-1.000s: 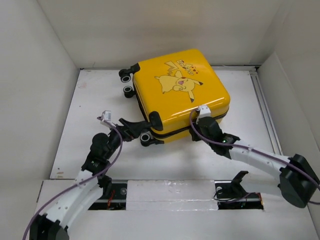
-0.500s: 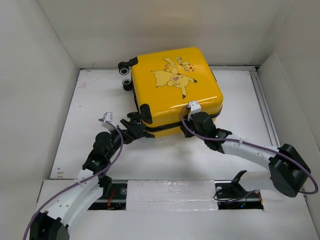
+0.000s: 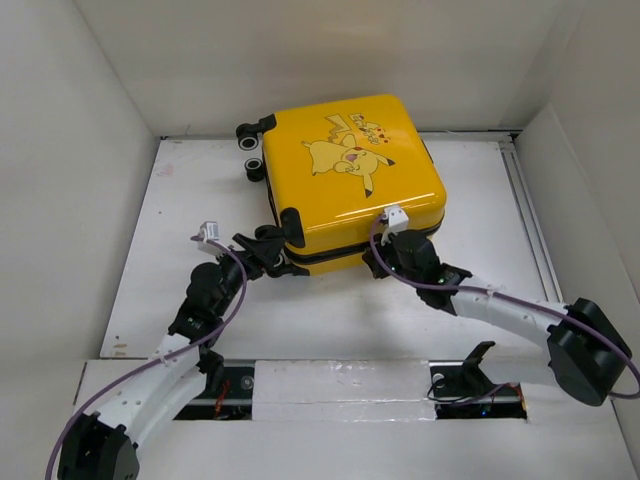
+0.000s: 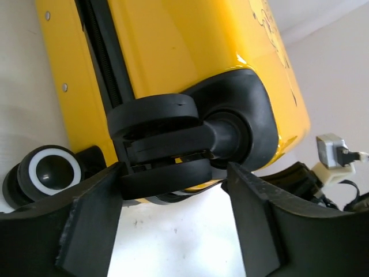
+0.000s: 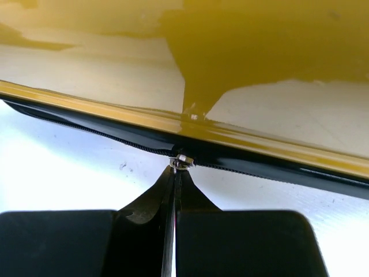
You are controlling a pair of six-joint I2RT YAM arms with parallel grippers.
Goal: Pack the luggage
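The yellow luggage (image 3: pixel 345 170) with the Pikachu print lies flat and closed at the back middle of the white table. My left gripper (image 3: pixel 264 247) is open at its near left corner, and in the left wrist view (image 4: pixel 173 196) a black wheel (image 4: pixel 164 147) sits between the fingertips. My right gripper (image 3: pixel 385 255) is at the near side of the luggage. In the right wrist view (image 5: pixel 174 179) it is shut on the small metal zipper pull (image 5: pixel 183 160) of the black zipper trim (image 5: pixel 86 130). The lining is hidden.
Two more black wheels (image 3: pixel 250 150) stick out at the luggage's back left corner. White walls close in the table (image 3: pixel 200 200) on the left, back and right. A rail (image 3: pixel 530 220) runs along the right side. The arm bases stand on a taped strip (image 3: pixel 340 385) at the near edge.
The luggage has slid and turned toward the back left. My right gripper followed its near edge, holding the zipper pull. My left gripper shifted slightly at the near left wheel.
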